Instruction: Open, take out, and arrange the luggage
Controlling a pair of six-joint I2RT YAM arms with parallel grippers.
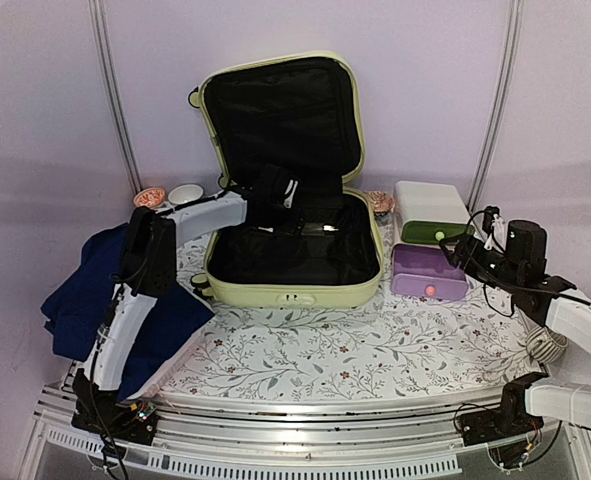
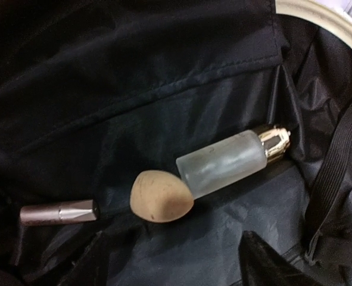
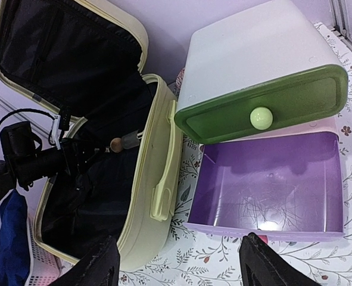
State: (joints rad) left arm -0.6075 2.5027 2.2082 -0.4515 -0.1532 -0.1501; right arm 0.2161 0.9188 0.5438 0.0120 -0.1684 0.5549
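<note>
From above we see the luggage (image 1: 285,290) lying open at the middle of the table (image 1: 325,350), its lid standing against the back wall, and the left arm reaching into its black-lined base. Only the left wrist view tells us what lies there: a frosted bottle (image 2: 223,164) with a gold cap, a beige sponge (image 2: 161,195) touching its bottom end, and a metallic tube (image 2: 59,212) well apart to the side. The left gripper (image 2: 176,268) hangs above them, fingers spread, grasping nothing. The right wrist view shows the right gripper (image 3: 178,268) equally released, facing the white drawer box (image 3: 253,53), whose purple drawer (image 3: 271,179) is pulled out.
</note>
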